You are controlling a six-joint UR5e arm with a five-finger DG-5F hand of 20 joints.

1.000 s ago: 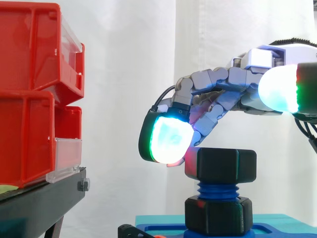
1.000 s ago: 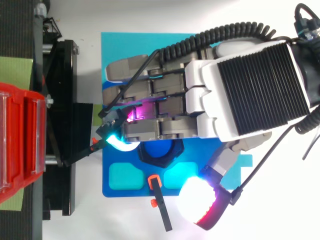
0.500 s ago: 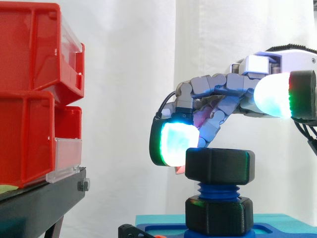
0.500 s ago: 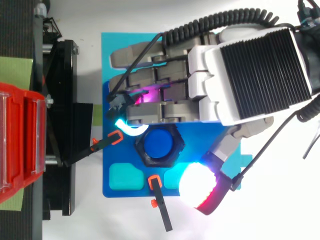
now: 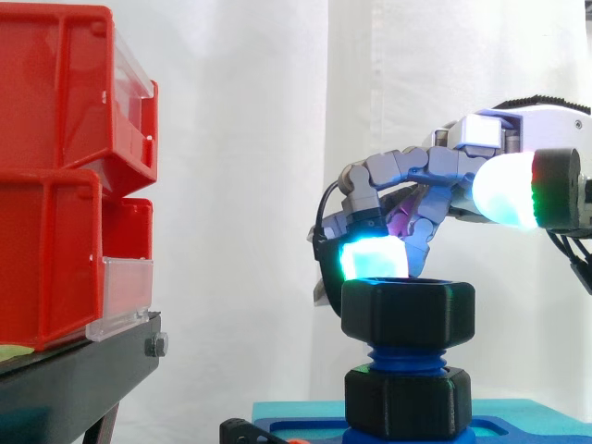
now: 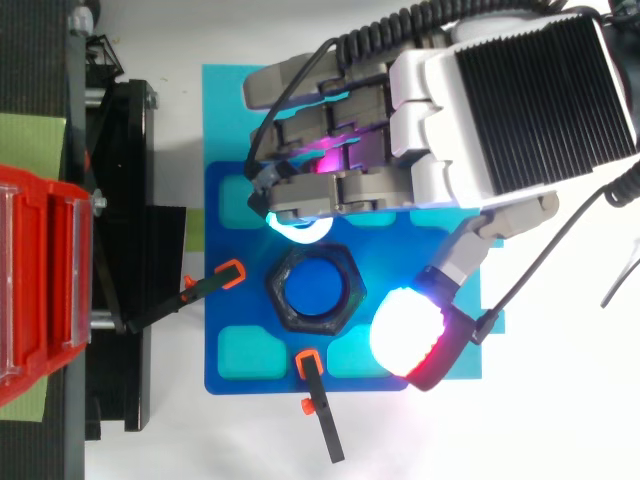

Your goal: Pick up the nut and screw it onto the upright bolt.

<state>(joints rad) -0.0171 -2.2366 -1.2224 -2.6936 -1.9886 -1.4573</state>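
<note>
From the side, the black nut (image 5: 408,314) sits on the blue threads of the upright bolt (image 5: 404,356), with the hand (image 5: 444,171) just behind its top, fingers curled on nothing. From above, the nut rings the bolt near the middle of the blue plate (image 6: 280,385), a fingertip (image 6: 297,228) beside one flat. It looks stiff, light and smooth, probably best pinched across opposite flats; no writing is readable.

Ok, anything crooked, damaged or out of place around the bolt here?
Nothing stands out. The black nut sits level on the thread of the blue bolt, above a second black nut at its foot. The hand, fingers curled, hangs beside the upper nut without gripping it. The blue base plate lies flat.
</note>
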